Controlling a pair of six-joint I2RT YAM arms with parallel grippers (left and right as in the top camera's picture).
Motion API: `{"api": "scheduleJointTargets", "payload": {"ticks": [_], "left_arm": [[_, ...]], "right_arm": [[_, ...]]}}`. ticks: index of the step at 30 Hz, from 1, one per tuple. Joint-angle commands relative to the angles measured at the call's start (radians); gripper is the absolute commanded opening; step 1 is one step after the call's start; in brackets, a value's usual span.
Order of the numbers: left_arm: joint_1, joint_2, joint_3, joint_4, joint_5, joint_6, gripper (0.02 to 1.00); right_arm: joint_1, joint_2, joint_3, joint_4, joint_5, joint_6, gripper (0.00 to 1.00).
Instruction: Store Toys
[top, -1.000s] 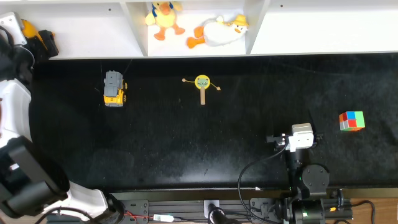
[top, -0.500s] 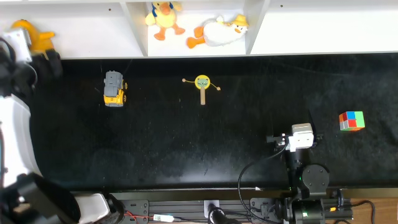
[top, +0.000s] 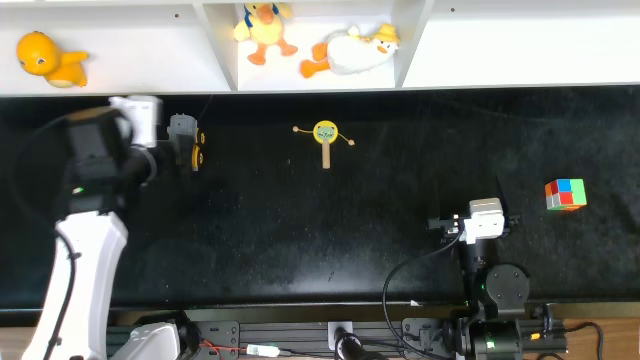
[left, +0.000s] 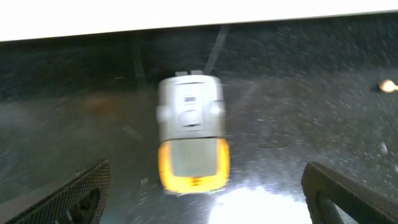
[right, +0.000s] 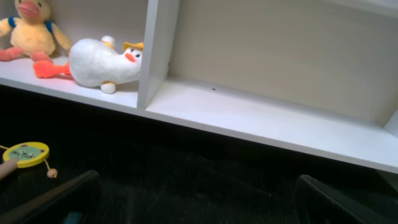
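A grey and yellow toy truck (left: 191, 140) stands on the black table just in front of the shelf. My left gripper (left: 205, 208) hangs over it, open, with one finger on each side and no contact. From above, the left arm partly covers the truck (top: 186, 138). An orange duck (top: 48, 57) lies in the left shelf compartment. A yellow duck plush (top: 262, 28) and a white goose plush (top: 350, 48) sit in the middle compartment. A small rattle drum (top: 325, 135) and a colour cube (top: 565, 194) lie on the table. My right gripper (right: 196, 208) is open and holds nothing, raised at the front right.
The white shelf (top: 500, 60) runs along the back of the table, and its right compartment (right: 267, 118) has bare floor. The black table surface (top: 330, 230) is open between the truck, the drum and the right arm.
The left gripper let go of the orange duck in the left compartment, pulled away from the shelf and swung right to above the truck. The right arm has not moved.
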Motion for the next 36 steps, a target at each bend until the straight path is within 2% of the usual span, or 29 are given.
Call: {"api": "scheduleJointTargets", "payload": {"ticks": [1,12,22,27,30,32,36], "left_arm": [[-0.061,0.081,-0.011,0.041,-0.083,-0.021,0.998],[-0.063,0.229,-0.01,0.122,-0.164,-0.022,0.998],[-0.039,0.266,-0.01,0.124,-0.164,-0.031,0.934],[-0.03,0.278,-0.01,0.124,-0.164,-0.048,0.827],[-0.03,0.286,-0.01,0.126,-0.163,-0.048,0.702],[-0.03,0.287,-0.01,0.126,-0.163,-0.048,0.678],[-0.03,0.287,-0.01,0.127,-0.16,-0.048,0.5]], "right_arm": [[0.005,-0.008,-0.014,0.004,-0.01,-0.006,0.996],[0.005,-0.008,-0.014,0.004,-0.01,-0.006,0.996],[0.005,-0.008,-0.014,0.004,-0.01,-0.006,0.996],[0.005,-0.008,-0.014,0.004,-0.01,-0.006,0.996],[0.005,-0.008,-0.014,0.004,-0.01,-0.006,0.993],[0.005,-0.008,-0.014,0.004,-0.01,-0.006,0.996],[0.005,-0.008,-0.014,0.004,-0.01,-0.006,0.996]]}}
